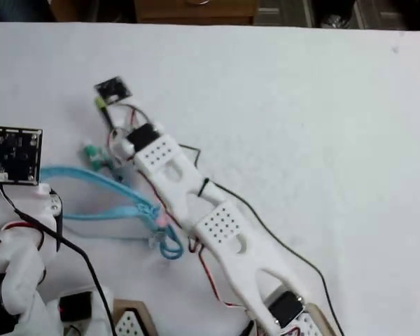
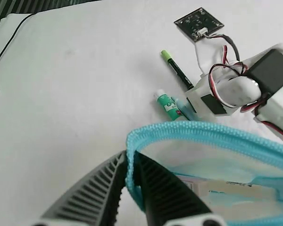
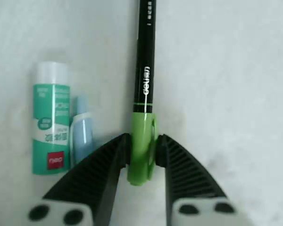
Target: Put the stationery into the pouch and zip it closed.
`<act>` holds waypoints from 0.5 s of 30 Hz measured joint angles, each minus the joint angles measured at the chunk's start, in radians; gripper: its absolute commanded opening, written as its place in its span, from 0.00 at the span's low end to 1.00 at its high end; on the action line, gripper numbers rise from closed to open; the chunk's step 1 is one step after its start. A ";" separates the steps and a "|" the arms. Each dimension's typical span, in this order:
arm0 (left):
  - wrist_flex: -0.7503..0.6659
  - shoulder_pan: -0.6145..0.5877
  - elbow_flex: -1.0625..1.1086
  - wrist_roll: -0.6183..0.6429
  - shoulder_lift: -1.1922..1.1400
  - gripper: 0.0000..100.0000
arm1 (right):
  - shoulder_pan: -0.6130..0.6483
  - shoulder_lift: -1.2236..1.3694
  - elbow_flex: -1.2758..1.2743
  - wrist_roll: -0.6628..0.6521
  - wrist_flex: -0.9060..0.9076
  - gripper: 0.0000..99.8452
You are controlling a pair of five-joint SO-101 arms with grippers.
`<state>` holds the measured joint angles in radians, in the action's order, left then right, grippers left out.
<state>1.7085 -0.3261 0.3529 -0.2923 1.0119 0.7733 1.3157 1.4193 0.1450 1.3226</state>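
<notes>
Pen (image 3: 144, 94): green cap pinched by right gripper (image 3: 142, 143). Left gripper (image 2: 132, 162) clamps pouch (image 2: 203, 128) rim; mouth appears open. White table (image 1: 301, 105) beneath.

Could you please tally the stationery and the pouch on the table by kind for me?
pen: 1
glue stick: 1
small blue tube: 1
pouch: 1
Total: 4, not counting whatever lies inside the pouch, which is too unclear to count.
</notes>
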 measured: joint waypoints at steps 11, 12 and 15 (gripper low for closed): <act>0.000 0.000 0.000 0.000 0.000 0.02 | -0.061 0.005 0.137 0.000 0.255 0.02; 0.000 0.000 0.000 0.000 0.000 0.02 | -0.072 0.005 0.153 0.000 0.290 0.02; 0.000 0.000 0.000 0.000 0.000 0.02 | -0.121 0.002 0.201 0.000 0.391 0.02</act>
<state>1.7085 -0.3261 0.3529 -0.2923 1.0119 0.6521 1.3172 1.6203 0.1450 1.7139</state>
